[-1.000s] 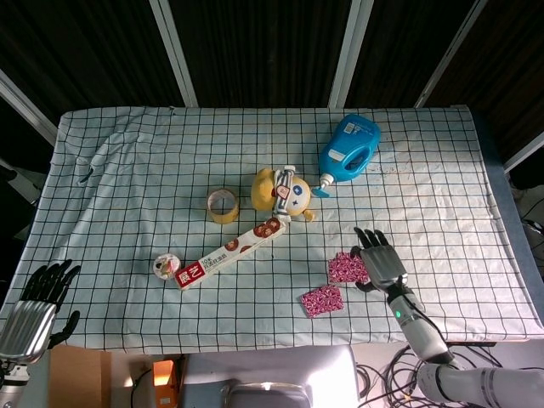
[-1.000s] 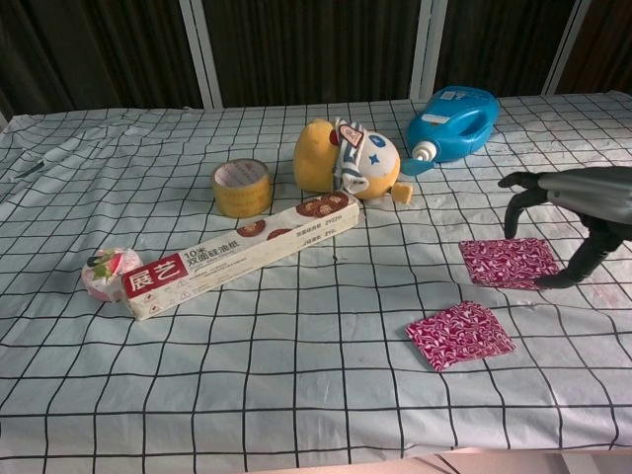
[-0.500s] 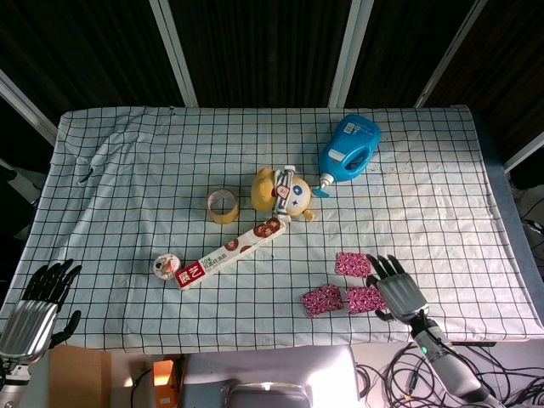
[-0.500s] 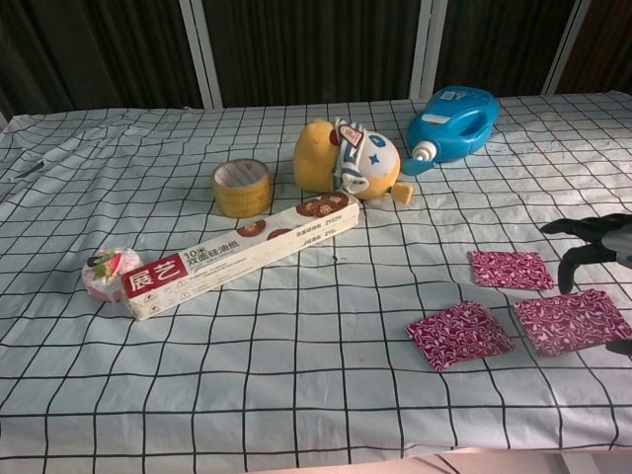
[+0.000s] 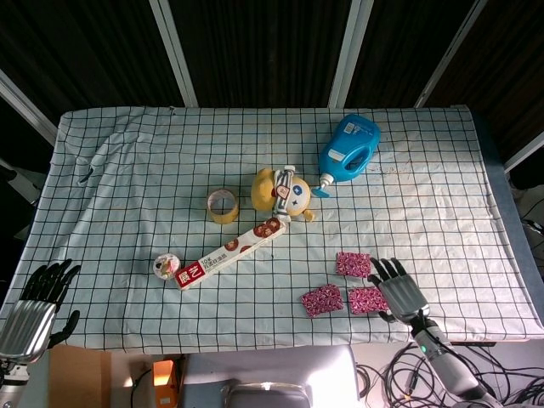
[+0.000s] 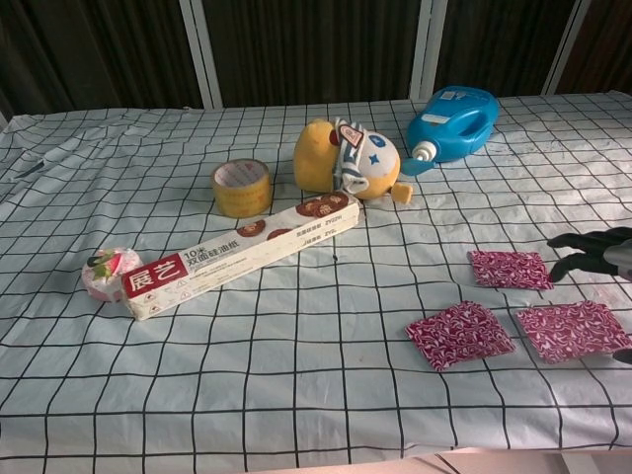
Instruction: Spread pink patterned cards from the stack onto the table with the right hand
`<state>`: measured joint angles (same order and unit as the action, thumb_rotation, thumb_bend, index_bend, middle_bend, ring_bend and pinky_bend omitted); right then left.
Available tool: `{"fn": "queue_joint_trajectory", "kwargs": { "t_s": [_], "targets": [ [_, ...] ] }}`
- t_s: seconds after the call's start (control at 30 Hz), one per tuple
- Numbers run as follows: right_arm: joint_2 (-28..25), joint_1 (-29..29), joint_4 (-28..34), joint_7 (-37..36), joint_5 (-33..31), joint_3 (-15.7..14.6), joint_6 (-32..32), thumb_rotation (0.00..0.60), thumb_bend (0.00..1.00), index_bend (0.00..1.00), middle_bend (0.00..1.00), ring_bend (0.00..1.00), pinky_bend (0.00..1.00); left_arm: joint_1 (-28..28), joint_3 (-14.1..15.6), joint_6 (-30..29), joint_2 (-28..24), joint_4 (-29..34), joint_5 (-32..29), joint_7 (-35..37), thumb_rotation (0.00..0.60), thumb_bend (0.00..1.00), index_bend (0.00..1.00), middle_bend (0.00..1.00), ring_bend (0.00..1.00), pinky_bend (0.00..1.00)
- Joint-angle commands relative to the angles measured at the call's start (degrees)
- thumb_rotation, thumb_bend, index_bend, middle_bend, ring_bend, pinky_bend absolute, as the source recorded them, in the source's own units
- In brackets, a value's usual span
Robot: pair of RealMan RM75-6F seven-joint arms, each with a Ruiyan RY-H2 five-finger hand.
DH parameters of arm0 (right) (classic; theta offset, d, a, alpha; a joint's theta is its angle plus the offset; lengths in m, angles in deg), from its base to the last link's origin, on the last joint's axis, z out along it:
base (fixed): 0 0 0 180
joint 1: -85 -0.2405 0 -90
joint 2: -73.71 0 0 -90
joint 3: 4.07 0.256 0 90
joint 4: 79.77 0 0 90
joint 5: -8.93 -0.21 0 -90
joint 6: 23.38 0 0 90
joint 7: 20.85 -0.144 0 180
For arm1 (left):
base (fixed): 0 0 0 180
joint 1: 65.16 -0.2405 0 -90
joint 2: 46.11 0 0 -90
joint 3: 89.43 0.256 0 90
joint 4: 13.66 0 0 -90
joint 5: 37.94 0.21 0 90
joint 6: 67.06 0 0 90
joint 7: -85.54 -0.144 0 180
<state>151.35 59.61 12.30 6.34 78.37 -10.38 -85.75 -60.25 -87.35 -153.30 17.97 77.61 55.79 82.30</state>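
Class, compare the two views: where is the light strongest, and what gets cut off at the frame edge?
Head view: daylight brightens the cloth right of the bottle; backdrop dark. Chest view: softer light, and the right hand is cropped at the edge.

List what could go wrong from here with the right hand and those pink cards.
1. The right hand sits right beside the nearest card, close to the table's front edge; a further pull could drag that card off.
2. The three cards lie close together: the middle one and the far one could get bumped or overlapped by a careless sweep.
3. The tablecloth could bunch under sliding fingers.
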Motion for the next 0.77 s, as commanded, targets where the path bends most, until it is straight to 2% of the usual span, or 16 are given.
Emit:
{"fn": "queue_joint_trajectory", "kwargs": {
  "t_s": [0.03, 0.2, 0.33, 0.47, 0.57, 0.77],
  "targets": [
    [-1.6, 0.51, 1.37, -1.77, 1.33, -0.07, -0.13, 0.6, 0.14, 0.05, 0.0, 0.0, 0.0, -0.07, 0.02, -0.15, -0.04, -0.01, 0.08, 0.07, 0.6, 0.42, 0.0, 0.01, 0.0, 0.01],
    [-6.14, 2.92, 4.35, -6.65, 6.81, -0.79, -4.39, 0.6, 0.14, 0.04, 0.0, 0.0, 0.0, -0.33, 0.07, -0.7, -0.12, -0.06, 0.28, 0.34, 0.6, 0.42, 0.0, 0.01, 0.0, 0.01],
    [-9.69, 8.02, 5.35, -9.51, 14.41, -2.49, -14.45, 0.6, 0.14, 0.03, 0.0, 0.0, 0.0, -0.54, 0.05, -1.29, -0.14, -0.13, 0.57, 0.49, 0.6, 0.42, 0.0, 0.01, 0.0, 0.01],
    [-10.45, 14.56, 2.6, -11.96, 20.06, -4.02, -25.42, 0.6, 0.14, 0.03, 0.0, 0.0, 0.0, -0.91, 0.14, -2.15, -0.1, -0.24, 1.06, 0.45, 0.6, 0.42, 0.0, 0.01, 0.0, 0.01],
    [-8.96, 18.81, -1.89, -16.81, 22.42, -3.77, -32.27, 0.6, 0.14, 0.03, 0.0, 0.0, 0.0, -1.14, 0.26, -2.66, -0.04, -0.31, 1.46, 0.48, 0.6, 0.42, 0.0, 0.01, 0.0, 0.01],
    [-8.87, 20.83, -5.01, -20.15, 24.72, -3.23, -34.09, 0.6, 0.14, 0.03, 0.0, 0.0, 0.0, -0.98, 0.22, -2.45, 0.16, -0.29, 1.69, 0.21, 0.6, 0.42, 0.0, 0.01, 0.0, 0.01]
  ]
}}
